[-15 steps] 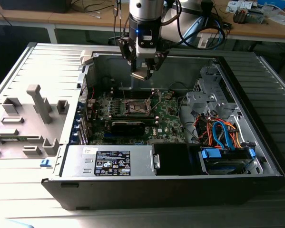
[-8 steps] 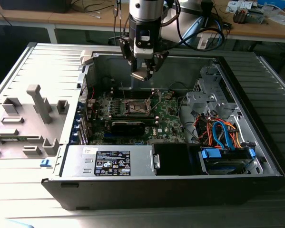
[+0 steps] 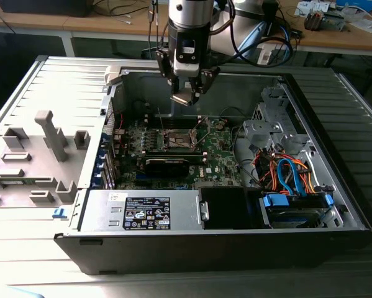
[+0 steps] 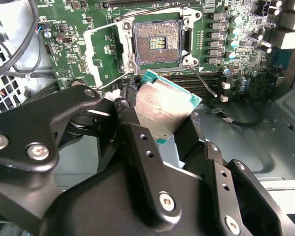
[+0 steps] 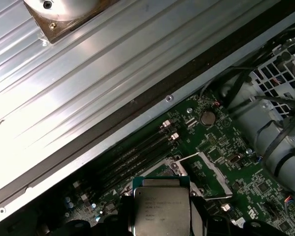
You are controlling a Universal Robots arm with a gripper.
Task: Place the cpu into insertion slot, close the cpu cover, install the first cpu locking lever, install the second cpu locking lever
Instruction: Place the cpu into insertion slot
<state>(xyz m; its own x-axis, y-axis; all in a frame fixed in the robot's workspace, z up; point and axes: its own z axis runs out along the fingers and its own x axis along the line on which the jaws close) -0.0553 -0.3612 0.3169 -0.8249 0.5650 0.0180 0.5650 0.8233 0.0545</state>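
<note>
Second wrist view, looking along the gripper [image 4: 163,120] toward an open computer case: two black fingers [image 4: 137,137] are clamped on the cpu [image 4: 164,110], one on each of two opposite edges. The chip's pale metal top faces the camera, and its green rim shows at the free end past the fingertips.

Beyond the fingertips, on the green motherboard [image 4: 226,73], lies the insertion slot [image 4: 157,43], a square bed of contacts left bare. The chip is apart from it and touches nothing but the fingers. The chip's edges look turned at an angle to the slot's edges, so the two squares do not appear lined up as seen here.

To one side of the slot, the cpu cover [image 4: 90,54] is swung open and lies flat, clear of the contacts. A thin wire locking lever [image 4: 204,78] stands loose at the slot's near corner, between the slot and the chip.

Exterior view: the gripper [image 3: 189,93] hangs inside the case with the cpu [image 3: 181,98] at its tip, well above the board. The insertion slot [image 3: 177,140] lies below the fingertips.

First wrist view: the cpu [image 5: 161,214] shows its metal top, with the open cpu cover [image 5: 217,174] just beyond it.
</note>
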